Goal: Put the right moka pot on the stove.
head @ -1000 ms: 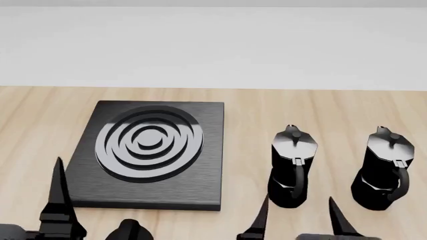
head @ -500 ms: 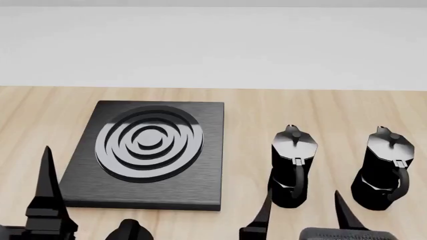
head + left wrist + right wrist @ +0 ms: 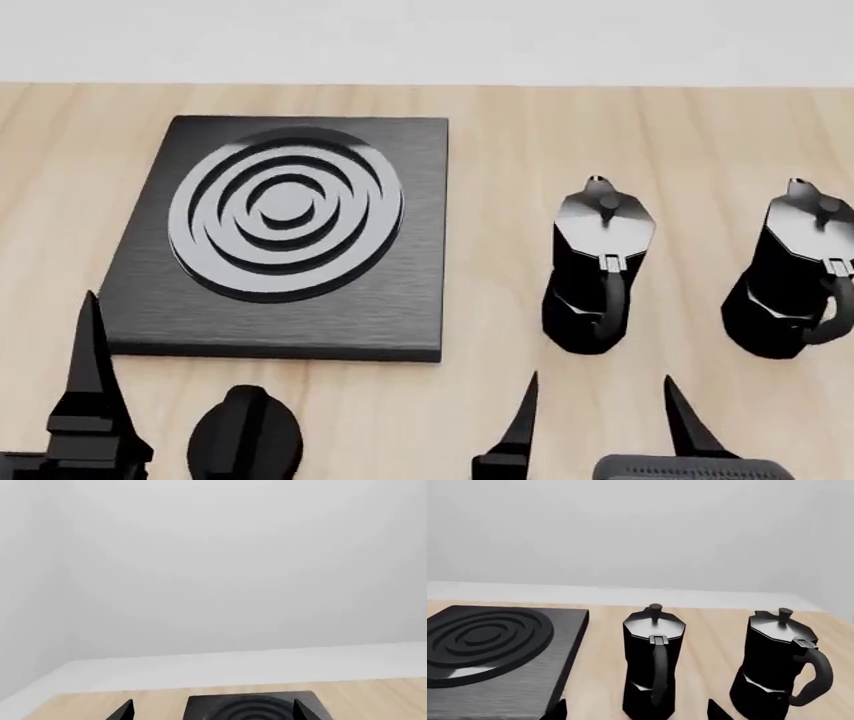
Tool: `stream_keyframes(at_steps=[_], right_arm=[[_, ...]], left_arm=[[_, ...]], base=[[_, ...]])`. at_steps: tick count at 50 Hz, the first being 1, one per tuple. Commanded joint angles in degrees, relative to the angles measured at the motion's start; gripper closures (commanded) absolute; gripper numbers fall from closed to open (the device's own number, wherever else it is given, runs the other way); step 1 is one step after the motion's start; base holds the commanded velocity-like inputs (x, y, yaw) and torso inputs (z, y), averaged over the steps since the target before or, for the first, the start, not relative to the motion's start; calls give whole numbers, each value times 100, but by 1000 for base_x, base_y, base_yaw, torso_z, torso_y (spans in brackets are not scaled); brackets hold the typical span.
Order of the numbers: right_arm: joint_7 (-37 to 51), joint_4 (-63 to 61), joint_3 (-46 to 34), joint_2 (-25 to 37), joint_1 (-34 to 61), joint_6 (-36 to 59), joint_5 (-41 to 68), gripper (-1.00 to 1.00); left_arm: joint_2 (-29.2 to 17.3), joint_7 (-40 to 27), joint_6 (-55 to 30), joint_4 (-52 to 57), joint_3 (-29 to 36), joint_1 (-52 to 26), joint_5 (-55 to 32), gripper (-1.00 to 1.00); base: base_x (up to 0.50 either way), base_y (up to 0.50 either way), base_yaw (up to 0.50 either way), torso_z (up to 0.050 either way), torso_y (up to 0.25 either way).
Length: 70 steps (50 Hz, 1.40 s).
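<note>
The right moka pot (image 3: 801, 285) stands upright on the wooden table at the far right, handle toward me; it also shows in the right wrist view (image 3: 777, 662). An identical pot (image 3: 601, 270) stands to its left. The stove (image 3: 280, 235) is a black slab with a ringed burner, left of both pots. My right gripper (image 3: 601, 425) is open and empty, just in front of the left-hand pot (image 3: 654, 660), and apart from it. My left gripper (image 3: 213, 712) is open and empty in front of the stove (image 3: 253, 707); one of its fingers (image 3: 91, 370) shows in the head view.
A small round black dial knob (image 3: 244, 440) lies on the table in front of the stove, between my two grippers. A white wall runs behind the table's far edge. The right pot is close to the head view's right edge.
The head view has tilted down, so stove and pots sit higher in frame and most of the knob shows. My left gripper has shifted left; my right gripper has edged slightly right.
</note>
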Motion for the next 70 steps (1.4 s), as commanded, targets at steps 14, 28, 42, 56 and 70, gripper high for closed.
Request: stream_keyframes(at_steps=[14, 28, 42, 56, 70], right_arm=[[54, -196, -51, 154, -72, -84, -123, -100], [106, -338, 21, 319, -193, -145, -204, -100], [111, -603, 583, 595, -449, -173, 144, -100], [-24, -320, 1124, 848, -551, -584, 313, -100], [87, -223, 1700, 1225, -302, -238, 564, -100]], left_arm=[[-43, -86, 258, -77, 80, 74, 159, -100], [-49, -141, 297, -56, 70, 88, 157, -100], [-53, -202, 355, -51, 34, 131, 136, -100], [-59, -251, 298, -47, 51, 101, 124, -100], [-65, -241, 381, -64, 12, 139, 15, -100]], base=[[0, 0, 0, 0, -154], [0, 0, 0, 0, 0], [0, 0, 0, 0, 0], [0, 0, 0, 0, 0], [0, 0, 0, 0, 0]])
